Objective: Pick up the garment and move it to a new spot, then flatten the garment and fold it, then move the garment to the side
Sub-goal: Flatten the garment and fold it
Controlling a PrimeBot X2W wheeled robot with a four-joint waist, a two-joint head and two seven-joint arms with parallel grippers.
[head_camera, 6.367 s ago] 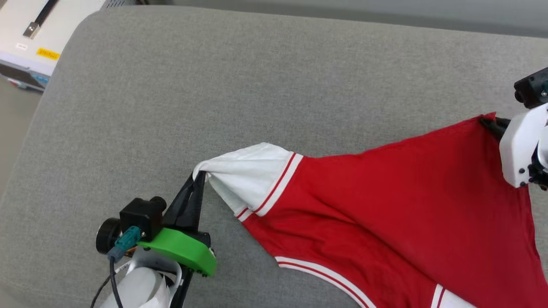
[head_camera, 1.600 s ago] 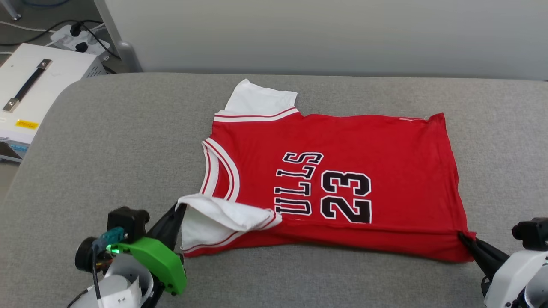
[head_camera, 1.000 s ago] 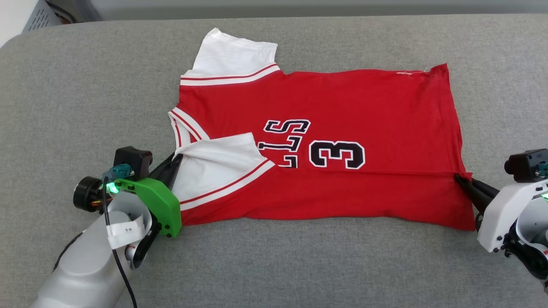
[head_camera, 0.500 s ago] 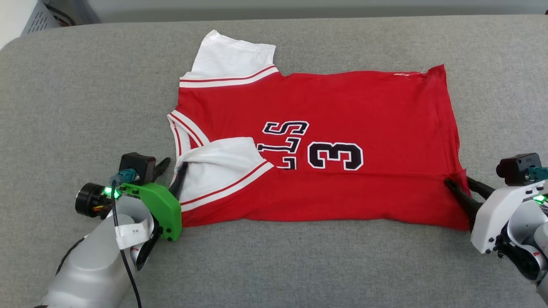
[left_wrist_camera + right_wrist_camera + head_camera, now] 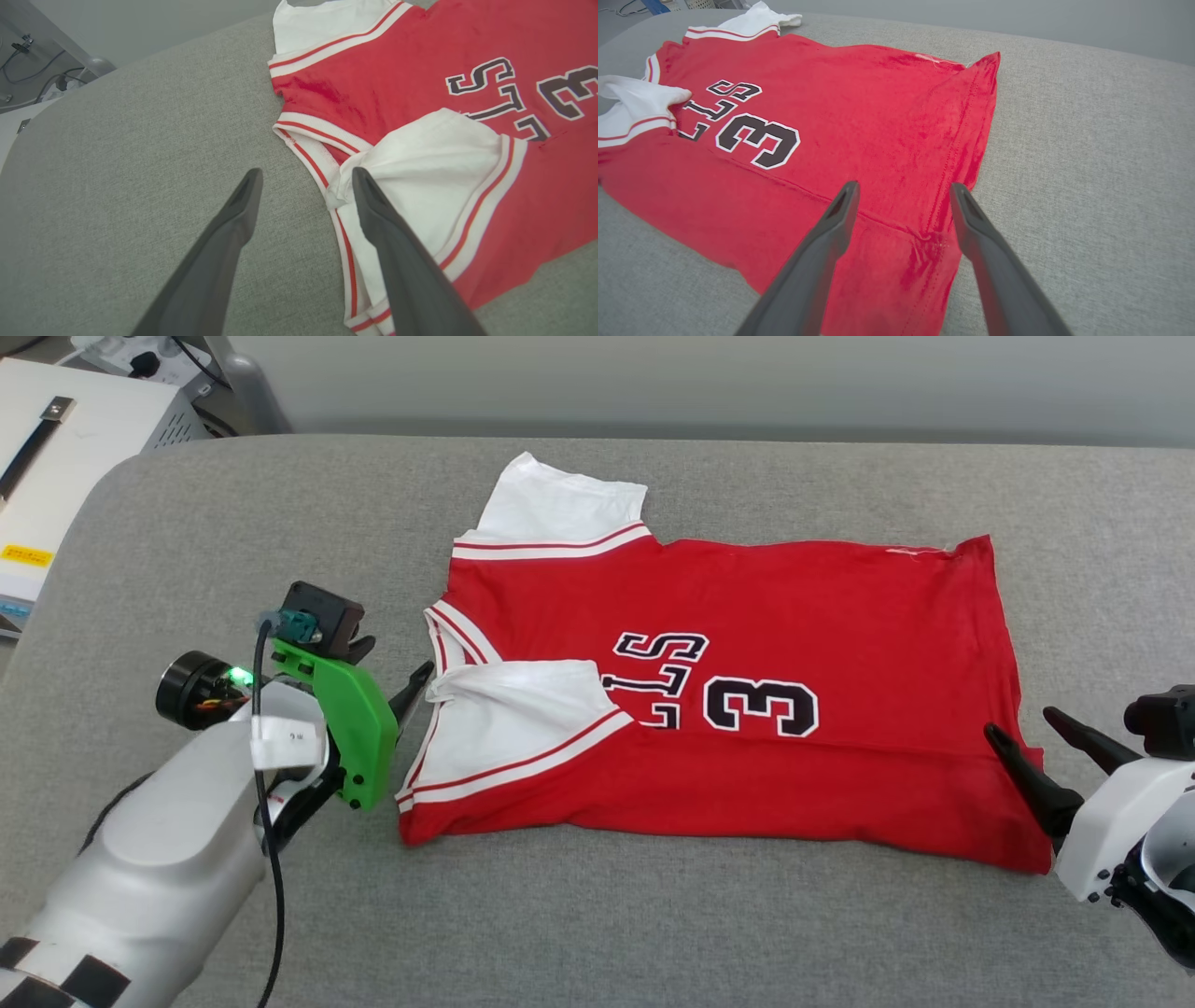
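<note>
Garment (image 5: 766, 616) lies flat mid-frame on the grey bench (image 5: 233, 541), lower strip folded over its lettering. Left gripper (image 5: 397, 658) jaws spread, empty, beside the folded white sleeve (image 5: 434, 163). Right gripper (image 5: 1019, 721) jaws spread, empty, over the hem; right wrist view resolves a pucker (image 5: 924, 239) there.

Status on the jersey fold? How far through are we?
Done: garment laid flat on the grey cushion, near edge and near sleeve folded over the lettering. In hand: nothing; left gripper and right gripper both have fingers open at the collar and hem ends. Left: far sleeve lies unfolded, further folds likely, then the move to the side.
</note>
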